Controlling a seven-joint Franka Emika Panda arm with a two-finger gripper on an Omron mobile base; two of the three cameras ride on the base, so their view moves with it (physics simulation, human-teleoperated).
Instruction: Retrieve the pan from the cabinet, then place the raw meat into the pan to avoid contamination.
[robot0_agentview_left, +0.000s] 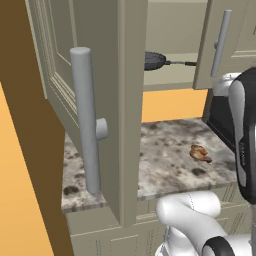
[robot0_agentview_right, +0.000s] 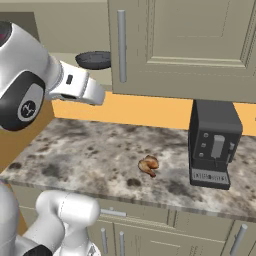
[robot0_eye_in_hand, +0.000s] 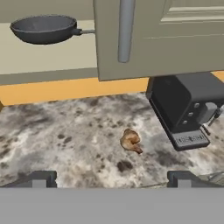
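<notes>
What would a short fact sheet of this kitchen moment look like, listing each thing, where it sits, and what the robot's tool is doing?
pan: on the shelf inside the open cabinet, handle pointing toward the door
raw meat: lying alone on the speckled countertop
coffee machine: on the countertop, beside the meat, under the cabinet door
tool: open, holding nothing, above the countertop's near edge
task progress: pan not yet taken out; meat not in the pan

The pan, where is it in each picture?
Left base view: the pan sits top middle, on the open cabinet shelf between the two doors.
Right base view: upper left, just left of the door's bar handle.
Hand view: top left, on the shelf.
Shared landmark: the raw meat on the countertop below.
</notes>
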